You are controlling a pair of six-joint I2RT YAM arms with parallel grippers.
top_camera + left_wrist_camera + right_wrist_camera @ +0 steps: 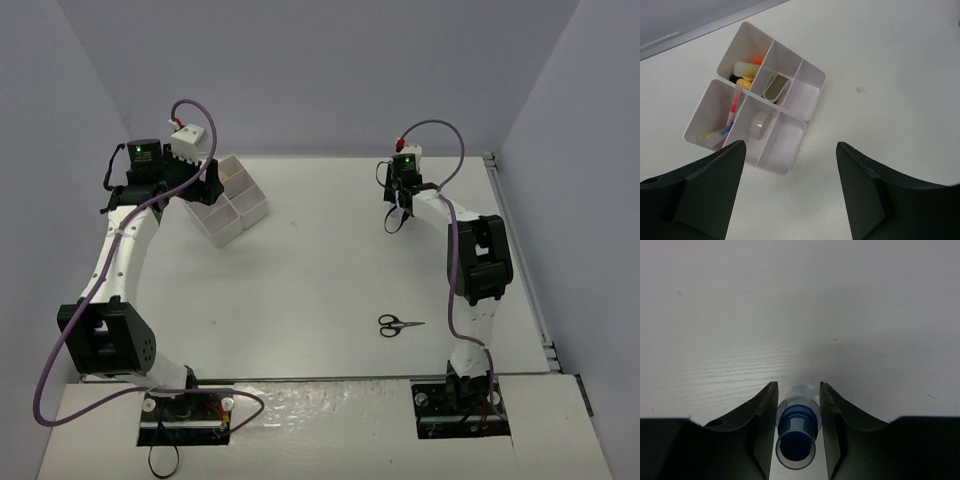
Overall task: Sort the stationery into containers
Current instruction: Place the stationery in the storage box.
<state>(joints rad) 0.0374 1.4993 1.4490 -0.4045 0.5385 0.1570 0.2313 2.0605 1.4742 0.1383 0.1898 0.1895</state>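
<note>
A: Where's the blue-capped bottle (pixel 797 432)?

B: Pinched in my right gripper (pixel 797 386), cap toward the wrist, long axis running along the fingers. The tray (pixel 255 212) lies far off, upper left of the overhead frame, under my left gripper (pixel 791 145), which is spread wide and empty.

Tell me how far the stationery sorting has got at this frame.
Done: highlighters, pens, a tape roll and a flat block sit in separate compartments of the white tray. In hand: the right pincer is closed on the blue-capped bottle. Remaining: the scissors lie on the table, and two tray compartments are empty. The left pincer is open, holding nothing, above the tray.
</note>
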